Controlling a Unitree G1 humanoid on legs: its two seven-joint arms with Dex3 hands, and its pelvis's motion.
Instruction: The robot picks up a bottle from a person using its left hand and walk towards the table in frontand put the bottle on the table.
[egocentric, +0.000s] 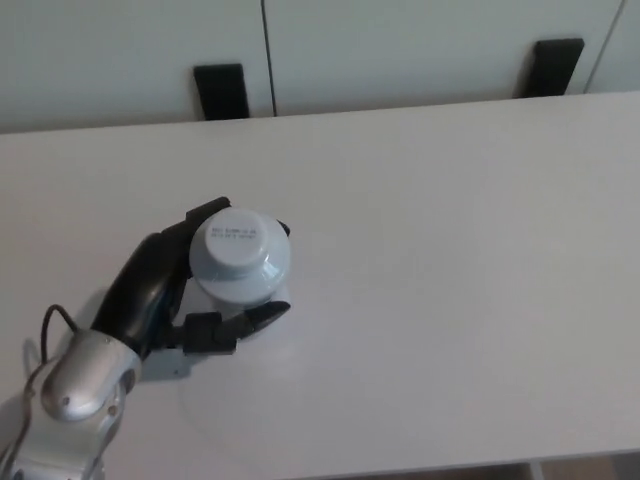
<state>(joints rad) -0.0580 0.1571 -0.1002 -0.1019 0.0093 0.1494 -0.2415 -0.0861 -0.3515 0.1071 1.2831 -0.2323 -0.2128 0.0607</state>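
I look down at a slant on a pale bottle (238, 262) with a white cap, standing upright over the white table (450, 250). My left hand (165, 290) comes in from the lower left and is shut on the bottle. Its black fingers (205, 215) curl round the far side and its thumb (235, 325) presses the near side. Whether the bottle's base touches the tabletop is hidden by the bottle itself. My right hand does not show.
Two black brackets (220, 90) (557, 65) stand behind the table's far edge against pale cabinet panels. The table's near edge runs along the bottom right. A black cable (45, 330) loops by my left wrist.
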